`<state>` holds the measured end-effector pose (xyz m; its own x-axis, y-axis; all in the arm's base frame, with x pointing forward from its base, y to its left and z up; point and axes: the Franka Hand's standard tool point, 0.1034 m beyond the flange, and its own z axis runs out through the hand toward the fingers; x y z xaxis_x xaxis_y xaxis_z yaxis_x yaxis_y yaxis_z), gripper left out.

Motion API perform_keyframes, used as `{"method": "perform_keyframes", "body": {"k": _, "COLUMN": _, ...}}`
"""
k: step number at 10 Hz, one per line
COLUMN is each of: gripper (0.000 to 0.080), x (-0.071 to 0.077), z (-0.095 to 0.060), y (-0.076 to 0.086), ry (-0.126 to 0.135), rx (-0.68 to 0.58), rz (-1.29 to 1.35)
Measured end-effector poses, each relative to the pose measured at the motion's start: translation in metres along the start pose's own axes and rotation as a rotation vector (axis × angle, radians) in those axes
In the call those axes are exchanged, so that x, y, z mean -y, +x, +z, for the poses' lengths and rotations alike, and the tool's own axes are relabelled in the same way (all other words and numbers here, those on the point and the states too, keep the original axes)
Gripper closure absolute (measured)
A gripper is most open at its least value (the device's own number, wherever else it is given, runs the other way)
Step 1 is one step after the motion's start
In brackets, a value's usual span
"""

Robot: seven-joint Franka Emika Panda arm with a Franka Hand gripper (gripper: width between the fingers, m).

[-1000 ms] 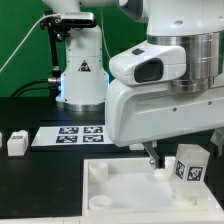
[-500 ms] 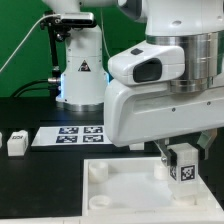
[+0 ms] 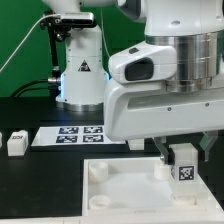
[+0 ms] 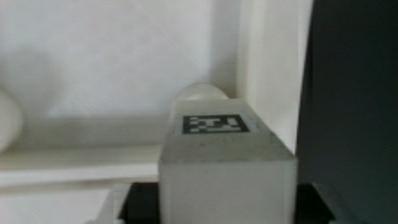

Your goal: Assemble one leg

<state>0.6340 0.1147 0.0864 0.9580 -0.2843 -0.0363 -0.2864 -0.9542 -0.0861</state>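
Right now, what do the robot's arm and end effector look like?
The arm is bulky, glossy white with rounded housings, a dark oval inset on its side and a silver-grey metal cylinder above. The end effector has short dark fingers.

Leg (image 4: 222,170) fills the middle of the frame, a white-grey block running away from the camera. A square black-and-white tag (image 4: 217,123) sits on its far face, soft focus but clearly a marker. Dark fingers (image 4: 139,205) flank the leg on both sides at the near end, hard against it with no gap visible. Beyond the leg is a white panel (image 4: 89,60), with a round socket (image 4: 199,92) just past the leg's far end. A second rounded shape (image 4: 6,120) is cut off at the frame edge. A black surface (image 4: 356,80) borders the panel along one side.
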Motion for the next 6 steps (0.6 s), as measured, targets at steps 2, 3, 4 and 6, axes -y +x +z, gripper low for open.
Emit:
{"method": "perform_keyframes", "body": {"k": 2, "gripper": 0.0506, "x": -0.0005, "z": 0.0016, "y": -0.0006, "ry": 0.007, "rx": -0.008, "rz": 0.311}}
{"method": "perform_keyframes", "body": {"k": 3, "gripper": 0.0506, "x": -0.0007, "z": 0.002, "y": -0.0004, "ry": 0.008, "rx": -0.011, "rz": 0.458}}
{"method": "perform_keyframes", "body": {"k": 4, "gripper": 0.0506, "x": -0.0006, "z": 0.0021, "y": -0.0004, "ry": 0.006, "rx": -0.013, "rz": 0.576}}
{"method": "perform_keyframes", "body": {"k": 6, "gripper": 0.0506, "x": -0.0006, "z": 0.0022, "y": -0.0004, "ry": 0.014, "rx": -0.007, "rz": 0.828}}
